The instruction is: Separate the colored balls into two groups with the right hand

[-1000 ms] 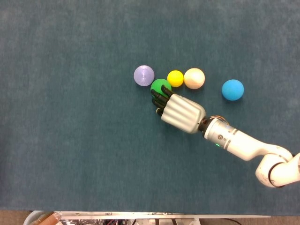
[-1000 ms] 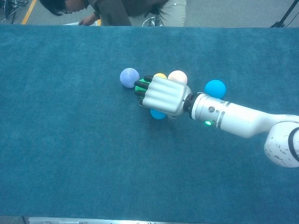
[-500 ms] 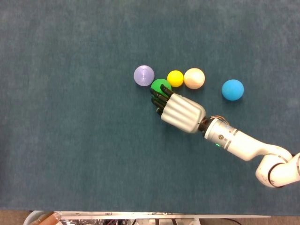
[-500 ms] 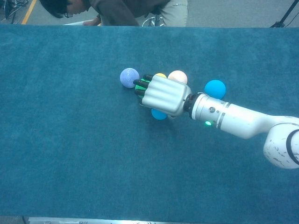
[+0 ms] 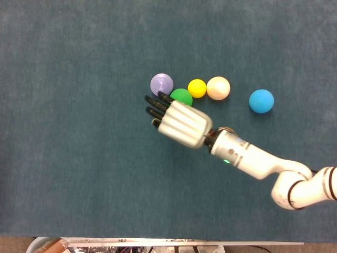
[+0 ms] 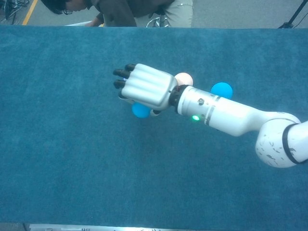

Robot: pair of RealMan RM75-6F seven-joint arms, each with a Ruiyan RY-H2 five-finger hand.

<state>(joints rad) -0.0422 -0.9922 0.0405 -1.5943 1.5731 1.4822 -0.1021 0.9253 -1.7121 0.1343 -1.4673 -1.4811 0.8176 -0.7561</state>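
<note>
In the head view a purple ball, a green ball, a yellow ball and a peach ball lie in a row, with a blue ball apart at the right. My right hand hovers over the green ball's near side, its dark fingertips just below the purple ball. In the chest view the right hand holds a second blue ball under its palm and hides the purple, green and yellow balls. The peach ball and the far blue ball show behind the wrist.
The teal carpeted table stretches wide to the left and front. A person leans over the table's far edge. A pale object shows at the near left edge.
My right hand has risen and shifted left, off the green ball and towards the purple one, taking the blue ball under its palm along. The balls on the table have stayed put.
</note>
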